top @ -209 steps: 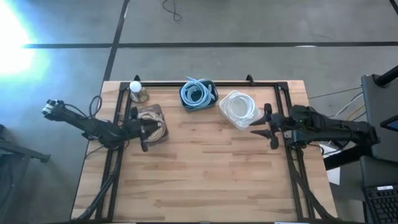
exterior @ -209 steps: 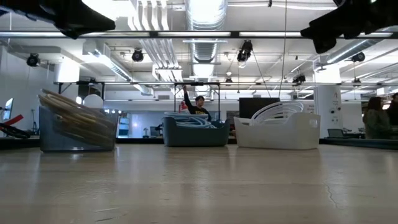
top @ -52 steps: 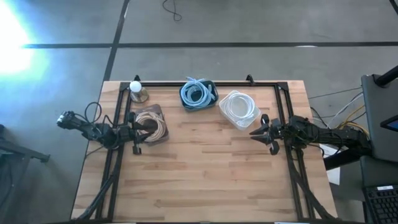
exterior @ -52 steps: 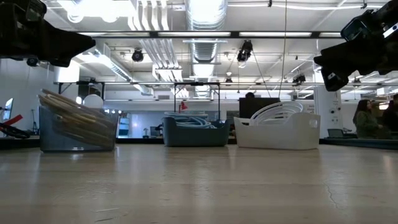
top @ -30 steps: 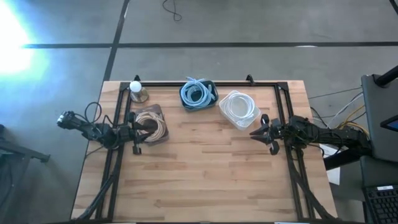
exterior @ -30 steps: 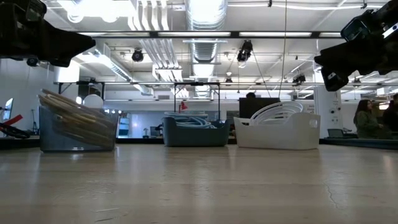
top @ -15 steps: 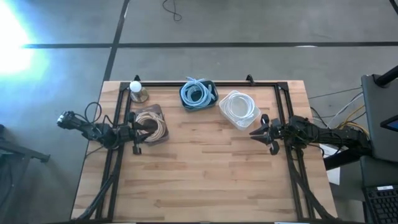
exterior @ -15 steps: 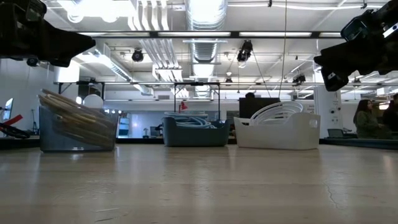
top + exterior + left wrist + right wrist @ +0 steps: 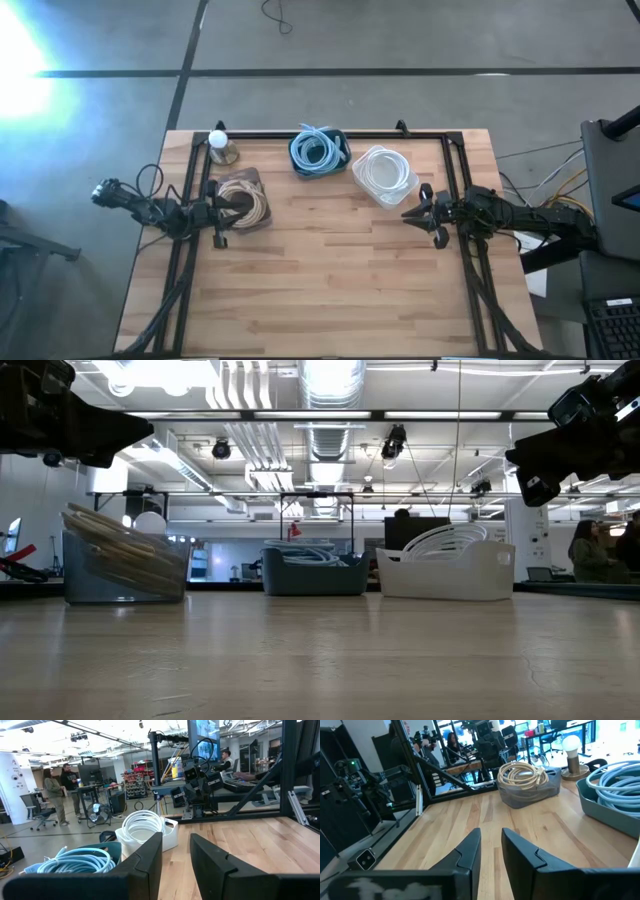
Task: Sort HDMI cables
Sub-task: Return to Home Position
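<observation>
Dark left pincer (image 9: pixel 176 838) and right pincer (image 9: pixel 491 832) hover narrowly parted, empty.

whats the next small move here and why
Probably none beyond letting both arms settle at rest. The tan cables, blue cables and white cables lie coiled by colour in separate bins. No loose cable shows on the table. The left gripper and right gripper are empty, at the table's sides.
</observation>
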### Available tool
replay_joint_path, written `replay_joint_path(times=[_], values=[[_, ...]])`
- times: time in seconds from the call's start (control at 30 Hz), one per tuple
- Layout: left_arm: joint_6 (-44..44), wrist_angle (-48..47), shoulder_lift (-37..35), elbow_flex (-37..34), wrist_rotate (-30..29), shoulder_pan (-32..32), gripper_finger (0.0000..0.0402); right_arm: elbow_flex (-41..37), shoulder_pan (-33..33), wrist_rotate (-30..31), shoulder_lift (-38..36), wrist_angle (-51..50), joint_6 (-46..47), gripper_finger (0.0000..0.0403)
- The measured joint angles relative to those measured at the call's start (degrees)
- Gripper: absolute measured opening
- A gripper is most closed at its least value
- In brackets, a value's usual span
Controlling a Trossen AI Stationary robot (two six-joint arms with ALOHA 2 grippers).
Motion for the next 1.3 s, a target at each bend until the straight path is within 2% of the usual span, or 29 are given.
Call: replay_joint_path(times=[0.43,0.97,1.3], values=[[0.0,0.0,0.0,0.0,0.0,0.0,0.0103,0.0,0.0,0.0,0.0,0.0,0.0,0.0091],[0.0,0.0,0.0,0.0,0.0,0.0,0.0103,0.0,0.0,0.0,0.0,0.0,0.0,0.0068],[0.0,0.0,0.0,0.0,0.0,0.0,0.0103,0.0,0.0,0.0,0.0,0.0,0.0,0.0082]])
